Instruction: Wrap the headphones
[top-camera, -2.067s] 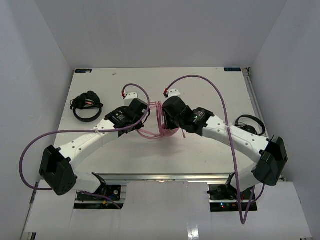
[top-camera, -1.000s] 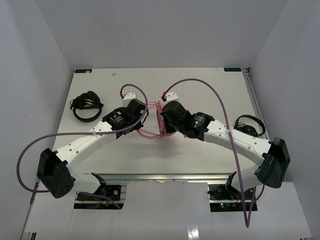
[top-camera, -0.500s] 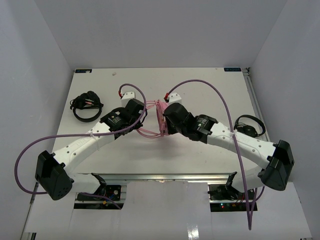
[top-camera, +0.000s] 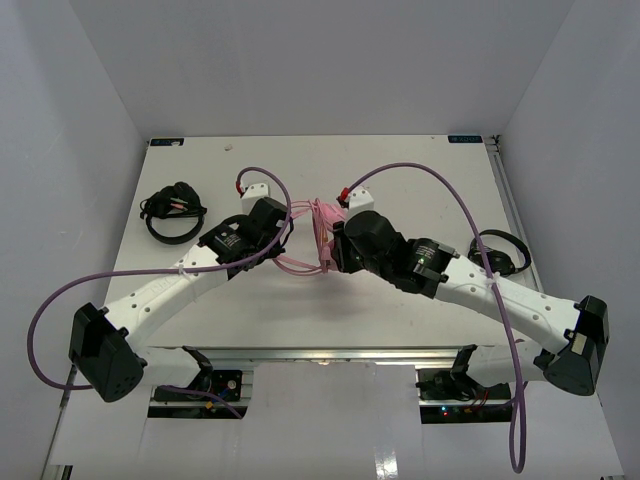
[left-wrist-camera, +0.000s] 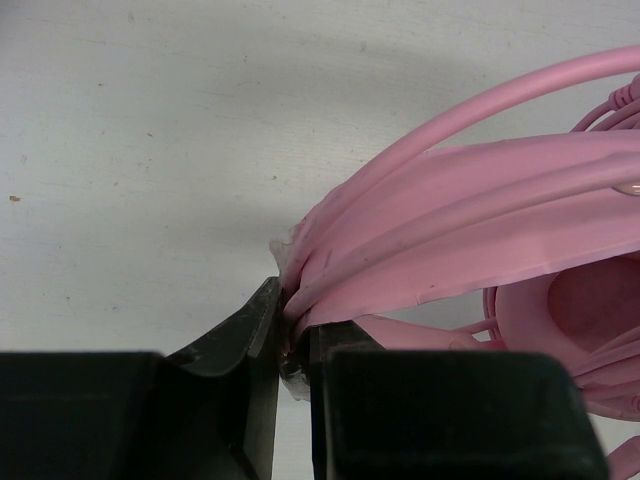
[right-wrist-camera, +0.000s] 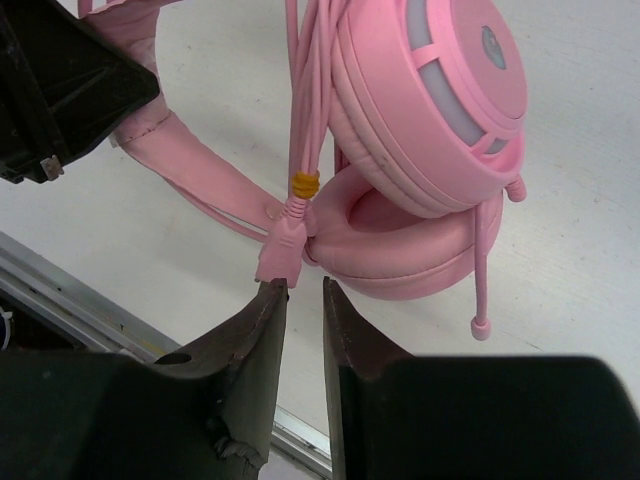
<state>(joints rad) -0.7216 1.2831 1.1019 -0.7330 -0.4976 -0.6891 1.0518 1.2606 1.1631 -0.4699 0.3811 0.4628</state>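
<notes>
The pink headphones (top-camera: 318, 228) are held up over the middle of the table between both arms. My left gripper (left-wrist-camera: 292, 312) is shut on their padded headband (left-wrist-camera: 470, 210), pinching it at the fingertips. In the right wrist view the two ear cups (right-wrist-camera: 430, 120) are stacked, with the thin pink cable (right-wrist-camera: 303, 90) hanging in loops beside them. The cable's plug (right-wrist-camera: 277, 252) dangles just above one fingertip of my right gripper (right-wrist-camera: 300, 288), which is open by a narrow gap with nothing in it. From above, my right gripper (top-camera: 334, 250) is close on the headphones' right, and my left gripper (top-camera: 287, 228) is on their left.
A black headset (top-camera: 172, 213) lies at the table's left side and another (top-camera: 498, 250) at the right, close to my right forearm. The table's metal front rail (right-wrist-camera: 70, 295) runs below the right gripper. Purple arm cables (top-camera: 440, 195) arc over the table.
My right gripper's jaws have parted slightly and the cable plug now hangs free above them. The right arm's elbow has swung out to the right. My left gripper keeps its hold.
</notes>
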